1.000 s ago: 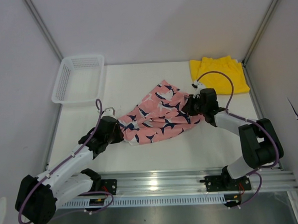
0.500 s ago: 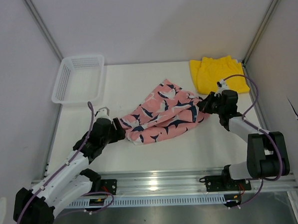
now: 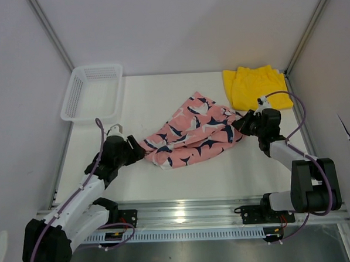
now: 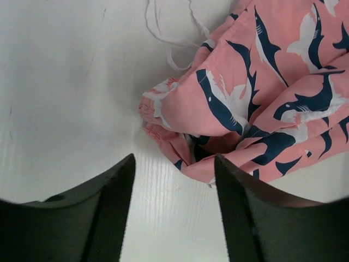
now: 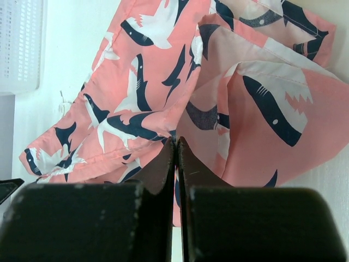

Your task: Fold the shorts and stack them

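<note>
Pink shorts (image 3: pixel 190 133) crumpled mid-frame on white surface (image 3: pixel 161 96); yellow shorts (image 3: pixel 256 87) upper right, basket (image 3: pixel 92 91) upper left, pale walls around. Left end effector (image 3: pixel 139 149) spread wide, empty, beside the waistband. Right end effector (image 3: pixel 240 124) pinched tight on their right edge.

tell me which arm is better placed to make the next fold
Right, likely. The right gripper is shut on the edge of the pink shorts, so it could carry a fold over. The left gripper is open just short of them, holding nothing.
</note>
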